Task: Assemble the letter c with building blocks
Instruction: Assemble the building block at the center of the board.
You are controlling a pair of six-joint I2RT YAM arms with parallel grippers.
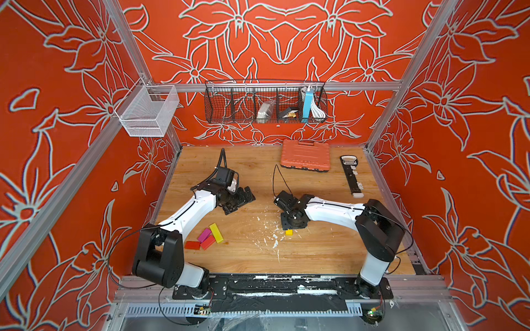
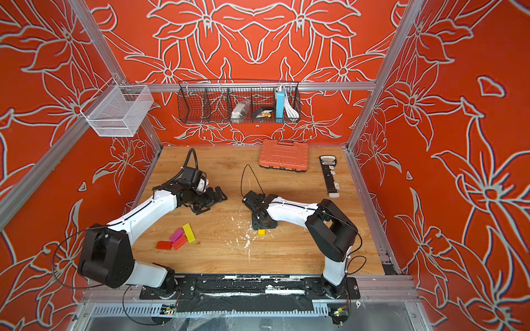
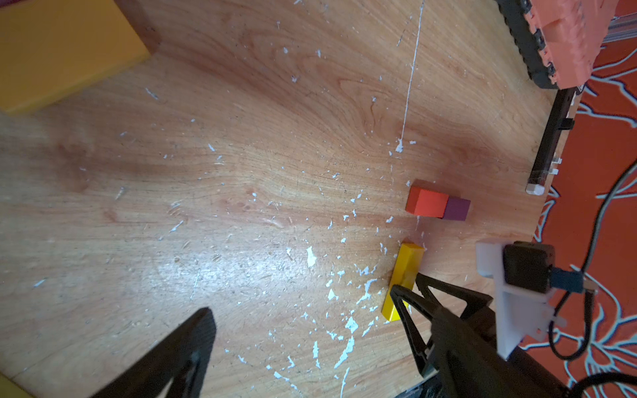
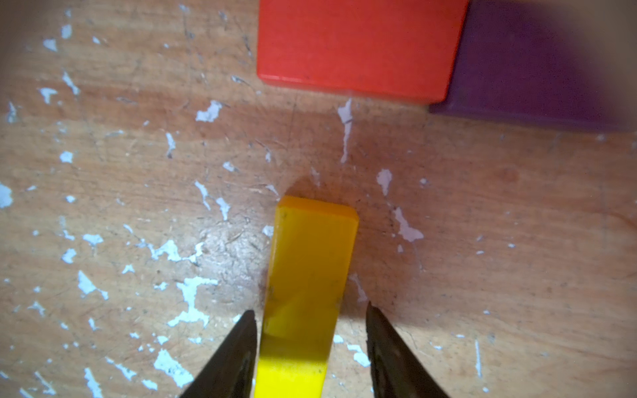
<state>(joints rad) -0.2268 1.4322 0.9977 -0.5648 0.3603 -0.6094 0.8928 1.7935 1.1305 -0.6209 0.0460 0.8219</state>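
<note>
In the right wrist view a yellow bar point(image 4: 312, 272) lies lengthwise between the fingers of my right gripper point(image 4: 310, 324). One finger is at its side; the other stands a small gap away, so the gripper is open. Just beyond the bar lie an orange-red block point(image 4: 355, 44) and a purple block point(image 4: 531, 65), end to end. In both top views only the bar's tip point(image 1: 288, 232) point(image 2: 261, 232) shows under the right gripper point(image 1: 289, 225). My left gripper point(image 1: 243, 202) point(image 3: 310, 344) is wide open and empty, left of centre. Yellow point(image 1: 216, 232), magenta point(image 1: 204, 235), pink-red point(image 1: 208, 242) and red point(image 1: 192, 245) building blocks cluster at the front left.
A ribbed orange tool case point(image 1: 305, 156) lies at the back, with a black strip tool point(image 1: 351, 176) to its right. White flecks point(image 1: 275, 243) mark the wooden table. A large yellow block point(image 3: 62, 51) sits close to the left wrist camera. Wire baskets point(image 1: 265, 103) hang on the back rail.
</note>
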